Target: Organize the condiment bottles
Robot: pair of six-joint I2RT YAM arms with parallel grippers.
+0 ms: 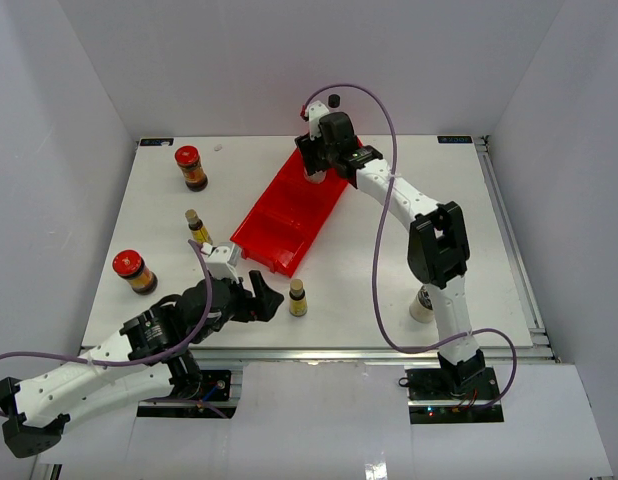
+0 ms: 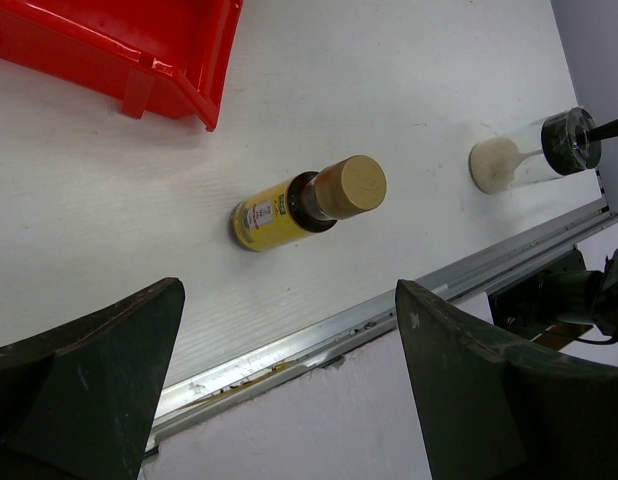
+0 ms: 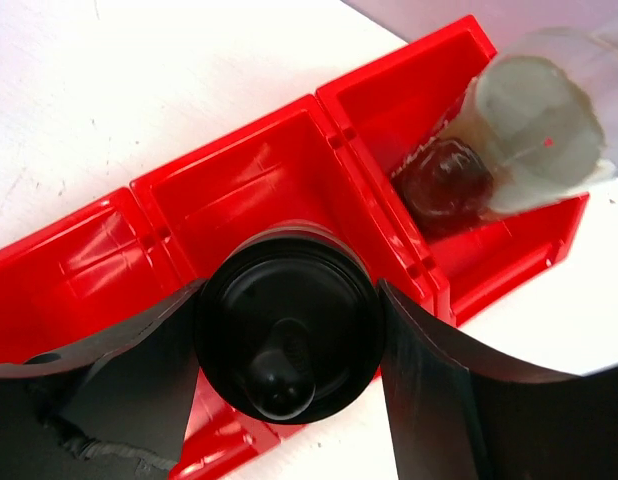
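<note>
My right gripper (image 1: 317,165) (image 3: 287,300) is shut on a stubby shaker, gripped at its black cap (image 3: 287,335), over the far end of the red tray (image 1: 289,215). The tall clear bottle (image 3: 534,120) leans at the tray's end compartment, its black cap (image 1: 334,100) showing behind the gripper. My left gripper (image 1: 267,300) (image 2: 289,320) is open and empty, just left of a slim yellow-labelled bottle (image 1: 298,297) (image 2: 299,205). A second yellow bottle (image 1: 197,226) and two red-lidded jars (image 1: 190,167) (image 1: 135,271) stand on the left. The other shaker (image 1: 421,303) (image 2: 529,155) stands by the right arm.
The tray (image 3: 239,190) lies diagonally mid-table, and the compartments I can see, except the end one, hold nothing. The table's metal front rail (image 2: 289,350) runs just below my left fingers. White walls enclose the table on three sides.
</note>
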